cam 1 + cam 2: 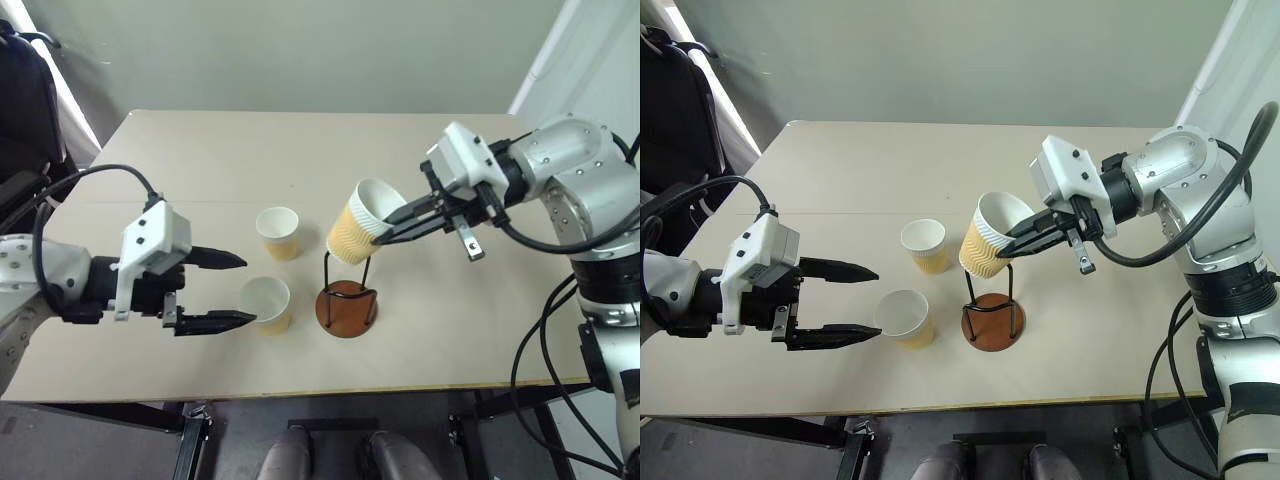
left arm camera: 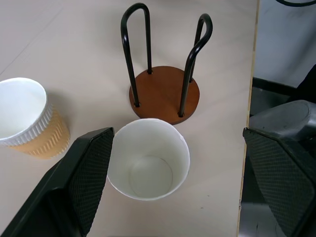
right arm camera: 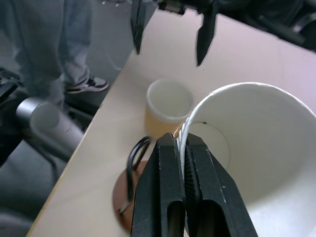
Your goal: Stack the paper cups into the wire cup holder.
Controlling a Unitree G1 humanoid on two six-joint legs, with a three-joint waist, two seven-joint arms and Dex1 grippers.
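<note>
Three paper cups with tan ribbed sleeves are in view. One cup (image 1: 360,222) hangs tilted just above the wire cup holder (image 1: 346,305), a brown disc with black wire loops. My right gripper (image 1: 385,232) is shut on that cup's rim (image 3: 183,140), one finger inside and one outside. A second cup (image 1: 265,300) stands upright left of the holder. My left gripper (image 1: 248,290) is open above and to the left of it, without touching. The third cup (image 1: 278,232) stands farther back on the table.
The beige table (image 1: 200,160) has bare room at the back and on the right. Its front edge runs close to the holder (image 2: 165,94). A dark chair (image 1: 30,110) stands at the far left. A person's legs (image 3: 74,49) show beyond the table's edge.
</note>
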